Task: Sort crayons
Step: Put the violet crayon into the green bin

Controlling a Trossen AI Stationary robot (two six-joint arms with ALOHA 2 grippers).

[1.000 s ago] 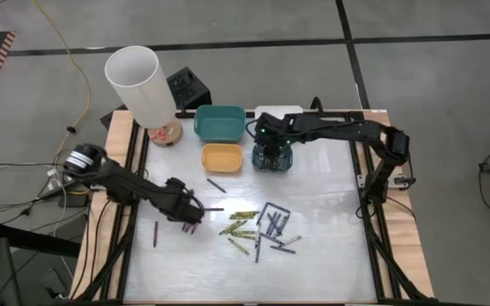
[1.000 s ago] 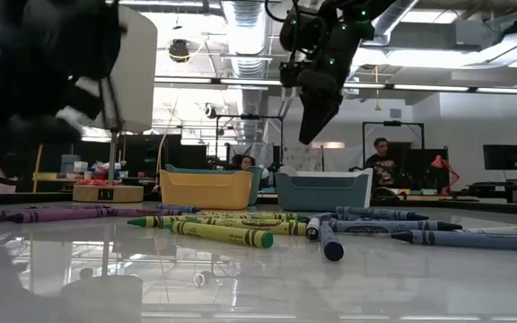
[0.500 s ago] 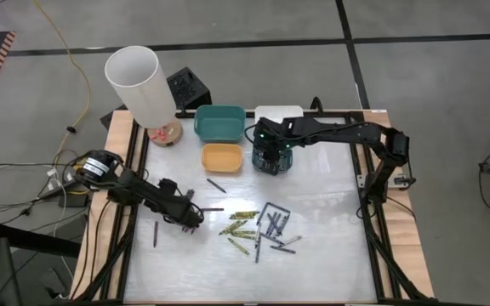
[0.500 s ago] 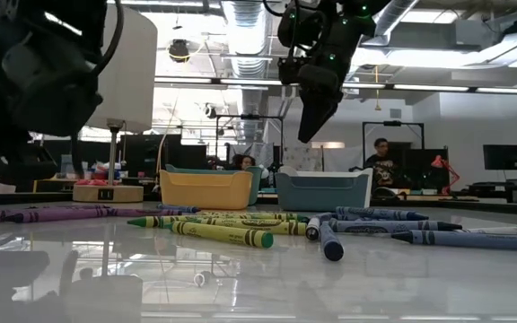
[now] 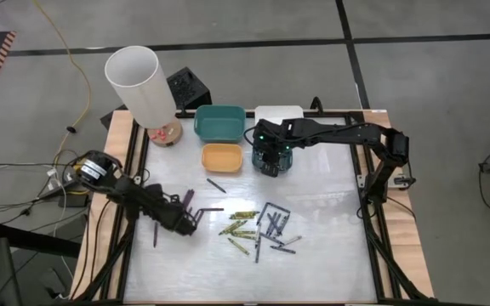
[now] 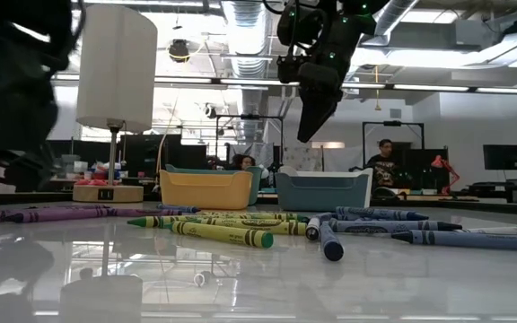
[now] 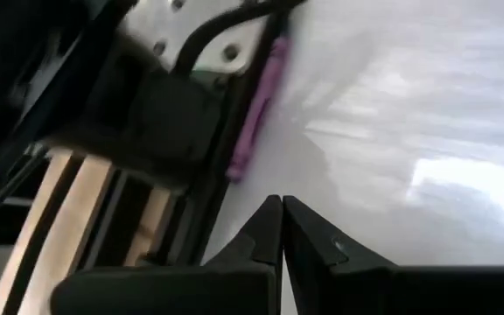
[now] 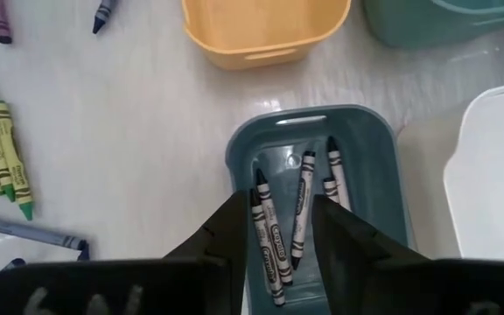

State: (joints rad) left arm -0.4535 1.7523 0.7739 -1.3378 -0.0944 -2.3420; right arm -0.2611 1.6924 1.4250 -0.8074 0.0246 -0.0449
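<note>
The crayons lie scattered near the table's centre, several more inside the blue-grey bin at twelve o'clock, above which the right gripper hangs with jaws parted and empty, while the left gripper, jaws pressed together, sits low at eight o'clock beside a purple crayon.

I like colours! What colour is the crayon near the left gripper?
Purple crayon, clearest in the left wrist view.

Left pincer low near a purple crayon, right pincer over blue bin
</note>
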